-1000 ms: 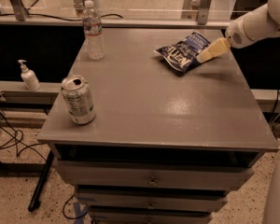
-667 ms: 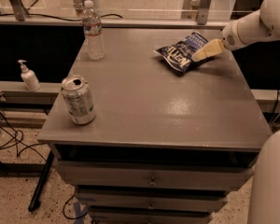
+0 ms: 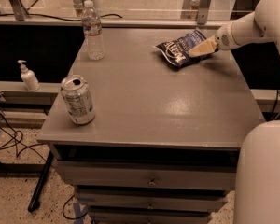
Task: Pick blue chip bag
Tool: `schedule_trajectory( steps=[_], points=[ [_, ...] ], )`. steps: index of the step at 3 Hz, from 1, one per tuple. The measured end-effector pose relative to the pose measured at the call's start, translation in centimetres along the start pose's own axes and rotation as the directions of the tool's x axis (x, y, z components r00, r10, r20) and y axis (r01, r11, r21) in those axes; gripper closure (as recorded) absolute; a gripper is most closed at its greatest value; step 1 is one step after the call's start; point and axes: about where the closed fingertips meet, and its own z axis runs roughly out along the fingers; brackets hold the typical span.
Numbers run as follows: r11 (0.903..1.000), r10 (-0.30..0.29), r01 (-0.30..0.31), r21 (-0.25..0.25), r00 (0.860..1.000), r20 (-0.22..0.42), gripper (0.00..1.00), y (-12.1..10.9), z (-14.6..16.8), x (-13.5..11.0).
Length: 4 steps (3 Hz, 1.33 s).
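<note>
The gripper (image 3: 198,49) sits at the far right of the table, its tan tip laid on the right edge of the blue chip bag (image 3: 175,53) and touching it. Whether it's spread or clamped on the bag can't be told from this angle; the tip reads as one pale wedge. It points down and toward 8 o'clock. The white arm (image 3: 252,26) runs back from it toward 2 o'clock and out past the table's right edge.

The bag lies flat on the table top, approx. 1 o'clock from the table centre, near the back right corner. It's dark navy w/ white lettering, crinkled, long side slanted from lower left to upper right.

The grey table (image 3: 144,94) has drawers (image 3: 149,181) below the top. A clear water bottle (image 3: 93,31) stands upright at 11 o'clock, near the back left corner, well apart from the bag. A silver soda can (image 3: 78,100) stands at 8 o'clock near the front left edge, top opened, prob. leaning a little.

Off the table at 9 o'clock, a white pump bottle (image 3: 28,76) sits on a low ledge. Black cables (image 3: 4,136) lie on the floor below it. A rounded white robot part (image 3: 263,171) fills the corner at 5 o'clock.
</note>
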Motion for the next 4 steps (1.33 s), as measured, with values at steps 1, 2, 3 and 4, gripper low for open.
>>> schedule_trajectory(
  steps=[1, 2, 3, 4],
  points=[
    [0.9994, 0.01, -0.01, -0.033, 1.0, 0.0, 0.61, 0.7, -0.7, -0.6],
    [0.9949, -0.032, 0.034, -0.095, 0.999, 0.025, 0.85, 3.0, -2.8, -2.3],
    [0.9804, -0.056, 0.068, -0.185, 0.996, 0.07, 1.0, 6.5, -5.7, -3.6],
    [0.9641, -0.05, 0.083, -0.252, 0.99, 0.134, 1.0, 9.9, -9.0, -4.7]
  ],
)
